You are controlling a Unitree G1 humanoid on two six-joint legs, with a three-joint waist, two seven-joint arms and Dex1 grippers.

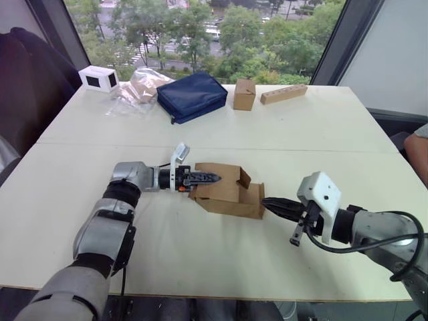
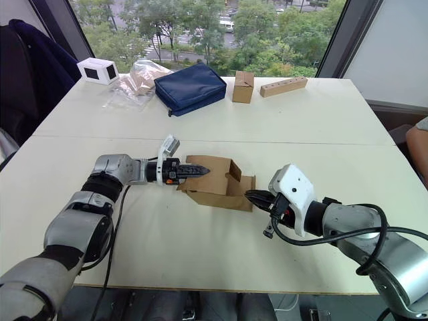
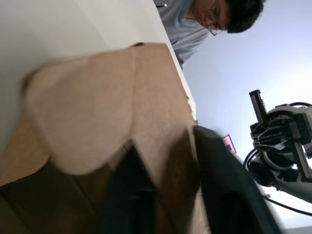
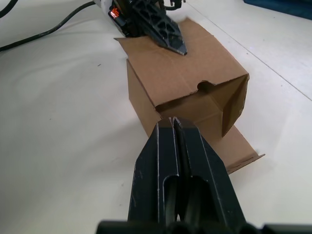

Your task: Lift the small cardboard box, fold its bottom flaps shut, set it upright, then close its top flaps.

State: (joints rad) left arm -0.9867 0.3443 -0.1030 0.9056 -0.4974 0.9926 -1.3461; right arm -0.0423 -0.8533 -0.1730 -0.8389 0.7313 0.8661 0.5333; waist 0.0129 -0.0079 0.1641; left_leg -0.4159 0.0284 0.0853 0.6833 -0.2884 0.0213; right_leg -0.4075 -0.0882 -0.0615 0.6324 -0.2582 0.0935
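— Look at the big white table (image 1: 321, 127). What's on it?

— At the far side there's a blue bag (image 1: 192, 96), a crinkly plastic bag (image 1: 137, 87), a white box with a black window (image 1: 99, 78), a tall little carton (image 1: 244, 94) and a wooden block (image 1: 283, 93). A person sits beside the table, on the right.

— And the small cardboard box (image 1: 226, 190)?

— It lies on its side in the middle of the near half of the table, between the two arms. Its flaps hang open toward the right arm.

— What's the left gripper (image 1: 200, 178) doing?

— It is closing on the box's wall on the left, one finger inside and one outside. So it isn't clamped on the box yet.

— And the right gripper (image 1: 277, 206)?

— Its two fingers are pressed together. The tip sits right at the open end, just beside the flaps.

— Which step is this?

— I think it's the flap-folding step. The box isn't upright yet, and no flap looks shut.

— What comes next?

— I'd guess the right gripper needs to push a flap in while the left one holds the box steady. It should push gently, or the box could slip.
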